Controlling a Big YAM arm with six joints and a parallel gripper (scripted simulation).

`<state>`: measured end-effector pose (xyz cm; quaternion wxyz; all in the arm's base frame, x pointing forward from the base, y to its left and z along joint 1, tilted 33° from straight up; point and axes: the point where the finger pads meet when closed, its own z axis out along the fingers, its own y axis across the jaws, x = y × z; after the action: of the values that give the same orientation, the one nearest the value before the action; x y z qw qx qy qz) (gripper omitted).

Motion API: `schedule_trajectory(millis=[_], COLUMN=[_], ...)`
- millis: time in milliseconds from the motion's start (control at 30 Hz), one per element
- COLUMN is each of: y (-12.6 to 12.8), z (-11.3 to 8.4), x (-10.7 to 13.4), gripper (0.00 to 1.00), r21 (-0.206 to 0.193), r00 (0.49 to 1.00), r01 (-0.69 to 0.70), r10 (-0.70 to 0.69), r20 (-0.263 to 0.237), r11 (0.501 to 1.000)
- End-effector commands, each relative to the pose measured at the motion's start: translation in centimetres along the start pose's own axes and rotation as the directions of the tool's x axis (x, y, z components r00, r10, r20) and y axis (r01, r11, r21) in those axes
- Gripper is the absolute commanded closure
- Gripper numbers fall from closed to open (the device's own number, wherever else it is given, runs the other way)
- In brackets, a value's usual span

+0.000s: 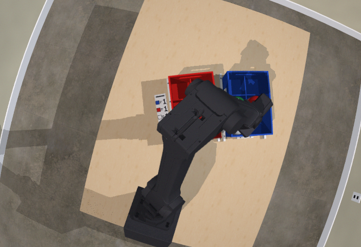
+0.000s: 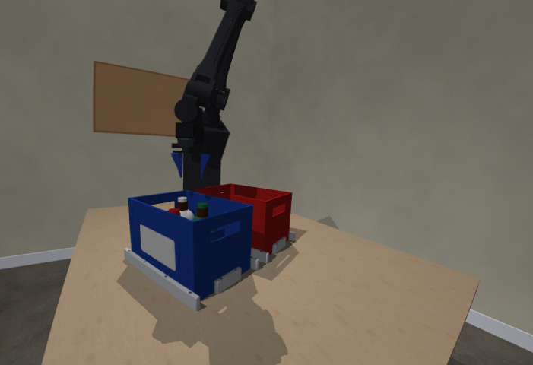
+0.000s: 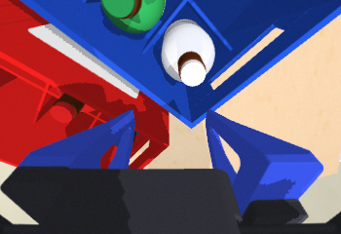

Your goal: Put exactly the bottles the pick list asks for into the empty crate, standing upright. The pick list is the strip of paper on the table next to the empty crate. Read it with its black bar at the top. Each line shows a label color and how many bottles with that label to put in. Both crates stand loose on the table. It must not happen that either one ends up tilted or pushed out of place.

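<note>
The pick list (image 1: 162, 105) lies left of the red crate (image 1: 176, 82) (image 2: 278, 230); it reads blue 1, red 1, and a white line whose number is partly hidden by the arm. In the wrist view a red-capped bottle (image 3: 62, 112) stands in the red crate. The blue crate (image 1: 270, 116) (image 2: 223, 255) (image 3: 130, 65) holds a white bottle (image 3: 178, 49) (image 2: 182, 204) in a corner cell, a green bottle (image 3: 149, 19) (image 2: 202, 211) and a red bottle (image 1: 253, 99) (image 2: 173, 211). My gripper (image 2: 191, 176) (image 3: 170, 116) is open and empty, above the blue crate's near corner.
The two crates stand side by side with a narrow gap. Low grey rails (image 2: 163, 277) run along their bases. The arm covers much of the red crate in the overhead view. The crate walls and inner dividers stand below the gripper.
</note>
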<state>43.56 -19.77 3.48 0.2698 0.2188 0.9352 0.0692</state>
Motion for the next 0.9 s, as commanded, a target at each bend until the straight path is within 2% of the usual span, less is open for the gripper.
schedule_trajectory(millis=[0, 33, 67, 133, 233, 267, 300, 333, 400, 633, 667, 867], y=[-1.2, -1.2, -1.3, -2.7, -3.2, -2.7, -1.5, -1.4, -2.4, -2.3, -2.5, -2.2], z=[-0.3, -0.3, -1.7, -0.4, -0.4, -1.4, -1.4, -1.4, -0.7, -0.7, -0.1, 0.8], x=[-1.6, -1.6, -2.9, -2.1, -2.3, -3.2, -3.3, -3.2, -2.3, -2.3, -2.6, -2.8], gripper=[0.39, 0.39, 0.39, 0.39, 0.39, 0.39, 0.39, 0.39, 0.39, 0.39, 0.39, 0.39], r21=[0.005, 0.005, 0.007, 0.005, 0.006, 0.007, -0.003, -0.003, 0.003, 0.003, 0.002, 0.001], r00=[0.999, 0.999, 0.998, 0.999, 0.999, 0.998, 0.997, 0.997, 0.999, 0.999, 0.998, 0.998], r01=[0.035, 0.035, 0.046, 0.035, 0.035, 0.047, 0.070, 0.070, 0.041, 0.041, 0.051, 0.048], r10=[-0.035, -0.035, -0.046, -0.035, -0.035, -0.048, -0.070, -0.069, -0.041, -0.041, -0.051, -0.048], r20=[0.015, 0.015, 0.052, 0.016, 0.016, 0.043, 0.046, 0.045, 0.029, 0.029, 0.027, 0.033], r11=[0.999, 0.999, 0.999, 0.999, 0.999, 0.999, 0.998, 0.998, 0.999, 0.999, 0.999, 0.999])
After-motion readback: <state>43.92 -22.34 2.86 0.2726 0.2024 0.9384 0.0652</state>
